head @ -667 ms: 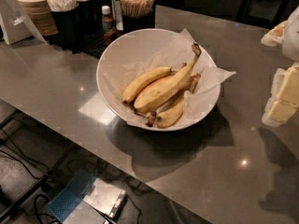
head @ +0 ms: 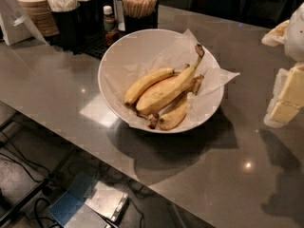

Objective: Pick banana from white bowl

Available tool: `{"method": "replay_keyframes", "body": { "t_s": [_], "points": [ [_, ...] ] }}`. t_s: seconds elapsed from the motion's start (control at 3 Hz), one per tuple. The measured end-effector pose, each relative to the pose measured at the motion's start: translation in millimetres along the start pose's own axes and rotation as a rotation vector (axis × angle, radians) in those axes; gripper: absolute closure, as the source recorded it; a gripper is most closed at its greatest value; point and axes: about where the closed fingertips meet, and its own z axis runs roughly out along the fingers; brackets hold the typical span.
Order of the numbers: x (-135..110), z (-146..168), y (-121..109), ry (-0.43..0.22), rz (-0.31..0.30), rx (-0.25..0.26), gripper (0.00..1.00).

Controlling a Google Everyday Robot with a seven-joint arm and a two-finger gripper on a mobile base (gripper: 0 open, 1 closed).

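The white bowl point(head: 118, 56) stands on the grey counter, lined with crinkled white paper. At least four bananas lie in it. The banana point(head: 166, 91) is the longest and thickest, lying in the middle with its curved stem pointing up to the right and ending in a dark tip. A slimmer banana point(head: 147, 82) lies to its left and a short stubby one point(head: 173, 118) below it. My gripper point(head: 285, 96) hangs at the right edge of the view, pale yellow and white, above the counter and well to the right of the bowl, apart from it.
Behind the bowl stand black holders with wooden stir sticks point(head: 139, 1), a small bottle point(head: 109, 20), napkins and a stack of paper cups point(head: 35, 11). The counter's front edge point(head: 109, 163) runs diagonally; cables and a box lie on the floor below.
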Motion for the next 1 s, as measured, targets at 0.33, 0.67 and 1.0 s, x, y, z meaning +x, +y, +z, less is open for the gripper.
{"method": "replay_keyframes", "body": {
  "t_s": [0.33, 0.67, 1.0],
  "points": [
    [-25.1, 9.2, 0.3, -0.072, -0.082, -0.053, 0.0],
    [-58.7, 16.7, 7.8, -0.139, -0.202, -0.117, 0.0],
    [-89.8, 29.9, 17.6, -0.177, -0.313, -0.183, 0.0]
  ]
}}
